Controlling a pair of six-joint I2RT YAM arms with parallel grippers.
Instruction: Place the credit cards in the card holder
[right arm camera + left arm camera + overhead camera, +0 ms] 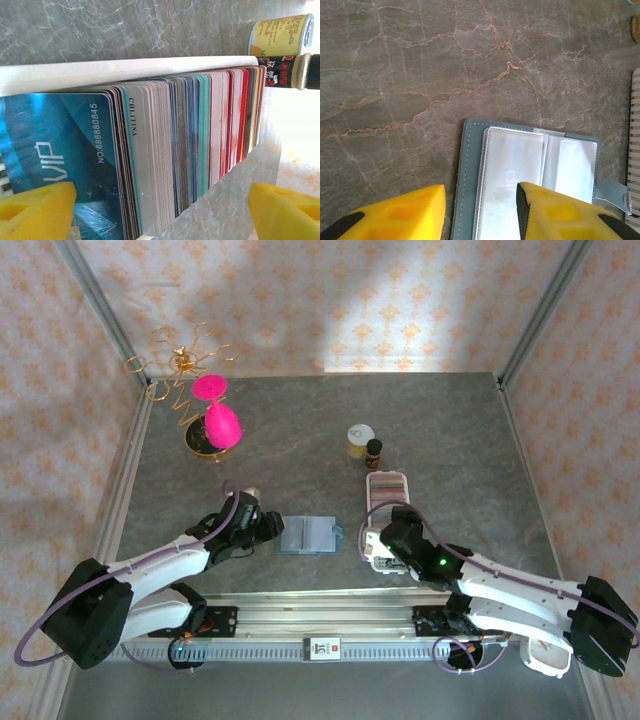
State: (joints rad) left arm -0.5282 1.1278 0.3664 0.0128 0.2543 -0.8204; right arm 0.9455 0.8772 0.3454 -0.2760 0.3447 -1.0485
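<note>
Yellow fingertips (35, 210) are seen closest in the right wrist view, set wide apart. Between them the credit cards (165, 150) are found, stood on edge and packed face to face in the white tray (100, 72). So the right gripper (160, 215) is read as parted, with nothing clamped. A blue VIP card (55, 150) is presented at the front of the pack, its face turned towards one fingertip. The row is seen to run off towards a can (280, 35) and a small dark bottle (300, 70). The closing line is thus laid along the row, across the card faces. On that the pick is judged to turn: one card could be pinched only if the span were narrowed onto the front card.

From above, the card holder (308, 535) is seen lying open and flat on the table (450, 440), just left of the tray, between the two grippers. The left gripper (262, 527) is placed at its outer edge. Its fingers (395, 215) are parted, one over bare table, one over the clear sleeve; whether the holder is pressed cannot be told. The right arm is judged nearer the cards, with a short carry leftward.
</note>
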